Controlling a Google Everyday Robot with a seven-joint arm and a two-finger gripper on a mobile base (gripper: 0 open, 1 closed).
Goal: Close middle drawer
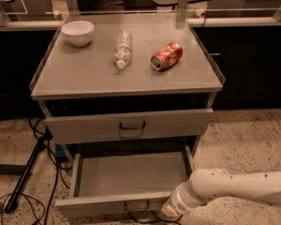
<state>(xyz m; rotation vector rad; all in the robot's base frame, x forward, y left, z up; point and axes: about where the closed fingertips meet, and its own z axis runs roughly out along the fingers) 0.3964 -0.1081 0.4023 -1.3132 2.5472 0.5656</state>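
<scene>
The middle drawer (103,204) is pulled far out of the grey cabinet, and its empty inside shows. Its low front faces me at the bottom of the view, with a small dark loop handle (136,206). My gripper (171,213) is at the end of the white arm (234,187), which reaches in from the lower right. The gripper is at the right part of the drawer's front, just right of the handle, and is just above the bottom edge of the view. The top drawer (129,125) above sticks out slightly.
On the cabinet top (84,74) lie a white bowl (77,32), a clear plastic bottle (123,48) on its side and an orange can (167,56) on its side. Black cables (47,172) and a stand leg (23,177) are on the floor at the left.
</scene>
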